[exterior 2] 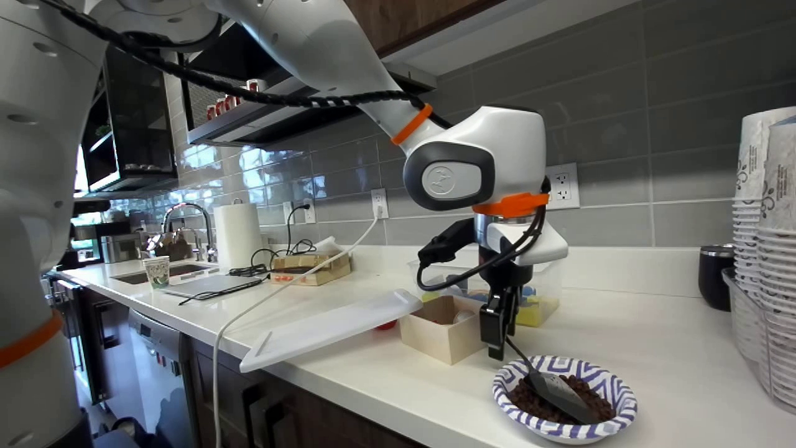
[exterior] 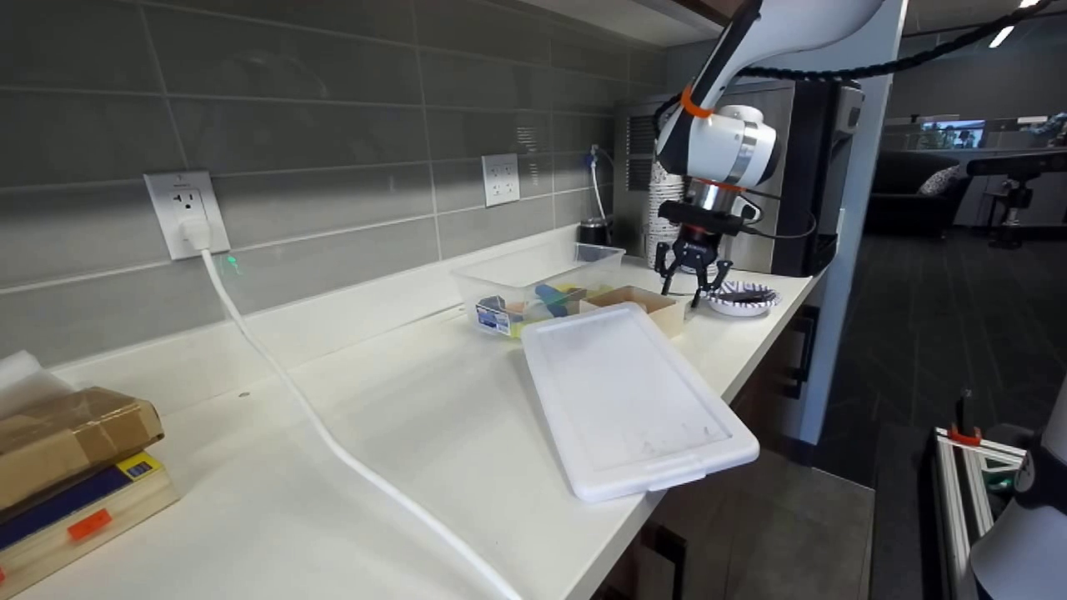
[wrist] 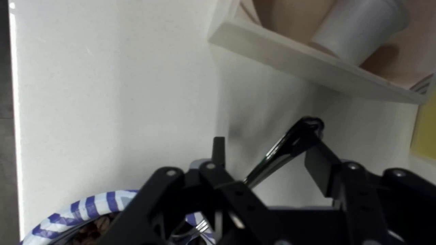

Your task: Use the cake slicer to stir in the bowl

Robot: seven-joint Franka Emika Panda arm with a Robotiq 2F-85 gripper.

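Note:
The bowl [exterior 2: 624,401] is white with purple stripes and holds small brown pieces. It stands on the counter and also shows in an exterior view [exterior: 742,310] and at the lower left of the wrist view [wrist: 92,207]. The dark cake slicer [exterior 2: 563,395] rests with its blade on the brown pieces, and its handle slants up over the rim. My gripper [exterior 2: 504,344] is beside the bowl, pointing down. In the wrist view my gripper [wrist: 269,156] is open, with the slicer's handle [wrist: 282,149] between the spread fingers. The handle's end appears near the right finger; contact cannot be told.
A pale wooden box [exterior 2: 448,339] with a white cup stands close beside the gripper. Behind it is a clear plastic bin [exterior: 475,292]. A white lid [exterior: 633,400] leans nearby, over the counter edge. Stacked paper cups [exterior 2: 774,292] and a dark tumbler [exterior 2: 715,277] stand beyond the bowl.

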